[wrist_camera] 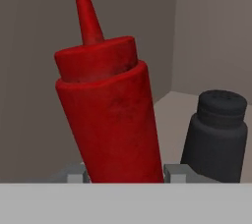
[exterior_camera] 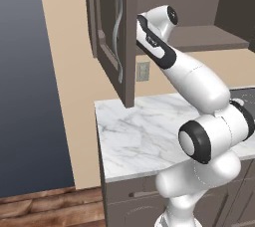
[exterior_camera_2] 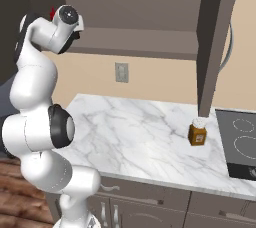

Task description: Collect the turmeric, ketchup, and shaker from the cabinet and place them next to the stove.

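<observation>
Pincer (wrist_camera: pixel 126 173) pressed onto the slim bright red ketchup squeeze bottle (wrist_camera: pixel 110 115) inside the dark grey-brown cabinet (exterior_camera: pixel 112 32), beside a black shaker (wrist_camera: pixel 216 137); the small amber turmeric jar (exterior_camera_2: pixel 197 132) stands on the white marble surface (exterior_camera_2: pixel 130 132) near the dark stove (exterior_camera_2: pixel 242 142)

The ketchup (wrist_camera: pixel 110 120) stands inside the cabinet (exterior_camera_2: pixel 150 2), between the gripper's (wrist_camera: pixel 125 173) two fingers, with the shaker (wrist_camera: pixel 216 134) just beside it on the same shelf, to its right in the hand view. Below, the turmeric (exterior_camera_2: pixel 198 131) sits on the counter (exterior_camera_2: pixel 130 137), near the left edge of the stove (exterior_camera_2: pixel 240 142) and under the open cabinet door (exterior_camera_2: pixel 215 42).
</observation>
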Robot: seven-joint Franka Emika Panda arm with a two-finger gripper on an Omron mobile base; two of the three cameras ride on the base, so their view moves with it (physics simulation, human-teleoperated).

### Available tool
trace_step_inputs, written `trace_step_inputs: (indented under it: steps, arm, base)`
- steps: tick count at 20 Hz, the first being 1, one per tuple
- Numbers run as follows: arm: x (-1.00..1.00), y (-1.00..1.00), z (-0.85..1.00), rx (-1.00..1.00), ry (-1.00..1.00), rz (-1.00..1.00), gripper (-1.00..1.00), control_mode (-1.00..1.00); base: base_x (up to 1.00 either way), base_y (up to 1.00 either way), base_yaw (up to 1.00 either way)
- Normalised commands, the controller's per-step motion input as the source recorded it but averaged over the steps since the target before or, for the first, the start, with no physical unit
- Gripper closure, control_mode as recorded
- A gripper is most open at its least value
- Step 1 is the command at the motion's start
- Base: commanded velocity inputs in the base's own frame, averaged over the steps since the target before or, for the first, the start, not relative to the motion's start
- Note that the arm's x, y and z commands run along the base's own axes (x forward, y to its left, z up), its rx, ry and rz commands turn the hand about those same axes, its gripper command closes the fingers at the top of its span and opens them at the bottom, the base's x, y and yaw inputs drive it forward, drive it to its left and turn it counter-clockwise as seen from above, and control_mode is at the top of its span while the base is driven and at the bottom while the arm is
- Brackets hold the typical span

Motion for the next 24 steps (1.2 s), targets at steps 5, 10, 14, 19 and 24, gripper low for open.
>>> trace_step_inputs:
  steps: [5, 10, 14, 19, 24]
  arm:
    - [0.0, 0.04, -0.05, 0.0, 0.0, 0.0, 1.0, -1.0]
    - [0.0, 0.0, -0.06, 0.0, 0.0, 0.0, 1.0, -1.0]
    - [0.0, 0.0, -0.11, 0.0, 0.0, 0.0, 1.0, -1.0]
    - [0.0, 0.0, -0.13, 0.0, 0.0, 0.0, 1.0, -1.0]
    - [-0.3, -0.18, -0.21, 0.0, -0.05, 0.03, 1.0, -1.0]
  base:
    - [0.0, 0.0, 0.0]
    - [0.0, 0.0, 0.0]
    - [0.0, 0.0, 0.0]
    - [0.0, 0.0, 0.0]
    - [0.0, 0.0, 0.0]
